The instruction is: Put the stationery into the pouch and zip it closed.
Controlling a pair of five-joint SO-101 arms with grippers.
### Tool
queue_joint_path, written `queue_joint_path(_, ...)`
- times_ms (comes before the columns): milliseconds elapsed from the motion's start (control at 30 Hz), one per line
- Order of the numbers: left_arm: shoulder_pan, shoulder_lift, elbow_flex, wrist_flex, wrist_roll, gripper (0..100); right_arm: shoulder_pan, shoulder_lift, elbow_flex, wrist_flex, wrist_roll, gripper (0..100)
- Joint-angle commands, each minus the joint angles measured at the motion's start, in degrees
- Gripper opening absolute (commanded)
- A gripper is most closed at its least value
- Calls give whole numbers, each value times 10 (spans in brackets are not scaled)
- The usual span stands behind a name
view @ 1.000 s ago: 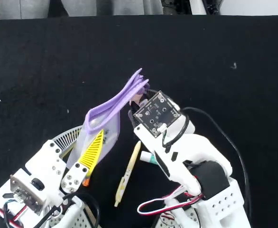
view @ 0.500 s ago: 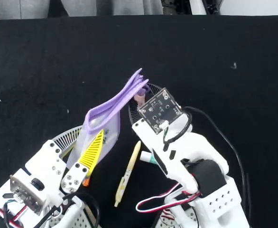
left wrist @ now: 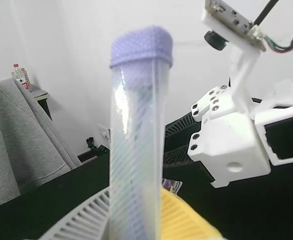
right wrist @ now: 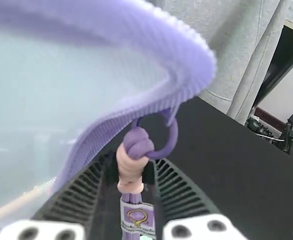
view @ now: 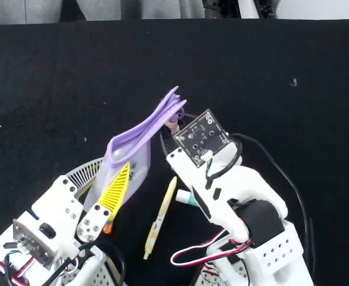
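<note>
The left claw [view: 108, 176] clamps the lower end of a clear, purple-zipped pouch [view: 137, 168]. The right claw [view: 173, 126] pinches the zipper pull [right wrist: 133, 160] at the pouch's top. A cream pen [view: 160, 219] lies beside the pouch.

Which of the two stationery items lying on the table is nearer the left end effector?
The pale yellow pen; the white-and-teal item lies farther off, partly hidden under the right arm.

The pincer [right wrist: 132, 172] clamps its black ribbed fingers [right wrist: 179, 187] on the zip pull [right wrist: 132, 150], a knotted purple-and-pink cord hanging by a ring from the pouch [right wrist: 61, 105]. The pouch's purple zipper band curves over its clear wall, with the black counter [right wrist: 231, 165] beyond.
</note>
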Motion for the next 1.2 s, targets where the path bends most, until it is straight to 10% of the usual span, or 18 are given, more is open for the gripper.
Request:
queue_joint_path(0,7,3,7,-15,5,29,-5,-9,-46,25,-3,11)
queue_joint_path(300,7,3,18,-4,14,47,19,-2,-255,207,41,11)
queue_joint_path(567,0,3,8,25,88,399,19,97,-479,405,45,11)
queue_joint_path(933,-78,4,-269,128,83,360,103,240,-625,496,41,11)
queue_joint_path(1167,-131,-2,-280,335,-43,360,127,244,-625,471,56,11)
